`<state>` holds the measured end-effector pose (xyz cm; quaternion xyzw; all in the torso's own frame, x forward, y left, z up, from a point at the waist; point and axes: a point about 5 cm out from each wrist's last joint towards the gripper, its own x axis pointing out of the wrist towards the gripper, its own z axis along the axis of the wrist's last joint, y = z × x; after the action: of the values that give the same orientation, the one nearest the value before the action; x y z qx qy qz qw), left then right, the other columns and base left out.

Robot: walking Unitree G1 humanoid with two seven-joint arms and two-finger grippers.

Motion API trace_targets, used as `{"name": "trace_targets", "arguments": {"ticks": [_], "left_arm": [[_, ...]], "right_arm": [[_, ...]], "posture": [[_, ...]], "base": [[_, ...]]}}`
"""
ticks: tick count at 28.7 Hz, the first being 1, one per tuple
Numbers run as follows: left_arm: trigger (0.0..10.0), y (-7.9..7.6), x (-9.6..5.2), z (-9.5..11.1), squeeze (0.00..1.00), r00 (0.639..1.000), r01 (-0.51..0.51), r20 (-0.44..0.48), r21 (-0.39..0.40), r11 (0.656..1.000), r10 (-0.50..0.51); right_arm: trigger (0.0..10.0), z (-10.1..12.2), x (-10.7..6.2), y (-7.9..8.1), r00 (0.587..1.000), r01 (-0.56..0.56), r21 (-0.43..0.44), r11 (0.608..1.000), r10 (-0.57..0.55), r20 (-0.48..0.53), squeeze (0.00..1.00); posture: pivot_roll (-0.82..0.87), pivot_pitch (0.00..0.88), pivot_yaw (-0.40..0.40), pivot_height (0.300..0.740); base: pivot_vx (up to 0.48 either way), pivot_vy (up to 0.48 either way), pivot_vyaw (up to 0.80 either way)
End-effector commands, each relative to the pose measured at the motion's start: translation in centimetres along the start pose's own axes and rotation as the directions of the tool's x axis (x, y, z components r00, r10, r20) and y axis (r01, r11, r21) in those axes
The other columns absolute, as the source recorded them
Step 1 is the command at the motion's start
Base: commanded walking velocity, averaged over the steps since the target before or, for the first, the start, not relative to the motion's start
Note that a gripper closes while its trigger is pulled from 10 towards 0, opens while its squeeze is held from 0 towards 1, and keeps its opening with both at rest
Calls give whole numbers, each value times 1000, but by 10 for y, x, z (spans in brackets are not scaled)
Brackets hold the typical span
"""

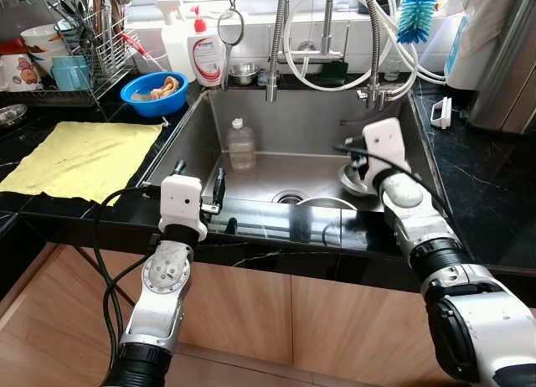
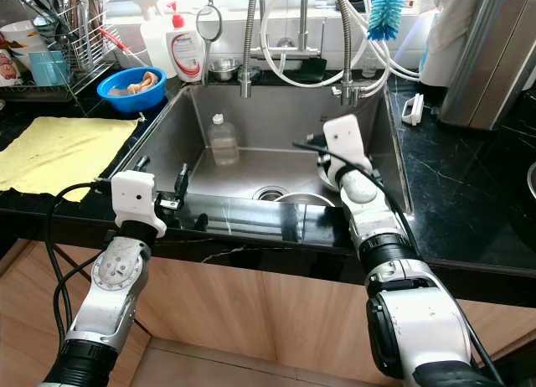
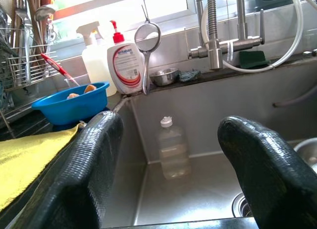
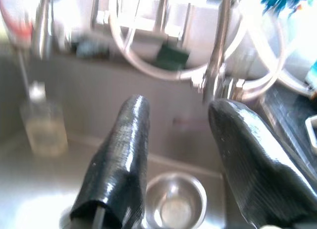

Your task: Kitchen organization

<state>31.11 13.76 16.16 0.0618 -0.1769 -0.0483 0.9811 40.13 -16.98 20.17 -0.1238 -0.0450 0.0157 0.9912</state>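
While the right pincer (image 4: 173, 159) hangs inside the sink (image 1: 251, 119) with its fingers spread, holding nothing, a small steel bowl (image 4: 174, 206) sits on the sink floor directly under it. My read: that bowl is the likely target, and taking it means dropping straight down and closing over the rim. Left pincer (image 3: 173, 169) is parked over the sink's front edge, about 9 o'clock from the drain (image 1: 289, 198), also agape and empty. A bottle (image 1: 240, 144) stands at 11 o'clock from the drain. Right wrist view is blurred. A white plate (image 1: 327, 203) at the front wall is half cut off. Blue bowl (image 1: 153, 92) contents unclear.
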Motion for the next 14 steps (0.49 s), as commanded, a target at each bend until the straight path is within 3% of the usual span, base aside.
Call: {"name": "trace_targets", "arguments": {"ticks": [1,5,7,10,14], "left_arm": [[10000,3,0,2,0,1000,-8,1,8,1000,8],[10000,3,1,2,0,1000,-6,2,7,1000,6],[10000,2,1,3,0,1000,-2,4,5,1000,2],[10000,2,1,2,0,1000,-3,4,5,1000,3],[10000,2,1,3,0,1000,-3,9,5,1000,3]], "right_arm": [[10000,9,-5,3,998,16,63,998,-19,57,0],[10000,18,-19,10,992,20,101,995,-32,119,0],[10000,23,-35,23,989,-20,125,992,1,149,0],[10000,27,-50,29,983,-40,142,989,13,185,0],[10000,20,-63,24,981,-19,155,988,-11,192,0]], "posture": [[-89,0,71,740],[-95,0,72,740],[-101,0,68,740],[-114,0,70,740],[-115,0,68,740]], "base": [[0,0,0],[0,0,0],[0,0,0],[0,0,0],[0,0,0]]}}
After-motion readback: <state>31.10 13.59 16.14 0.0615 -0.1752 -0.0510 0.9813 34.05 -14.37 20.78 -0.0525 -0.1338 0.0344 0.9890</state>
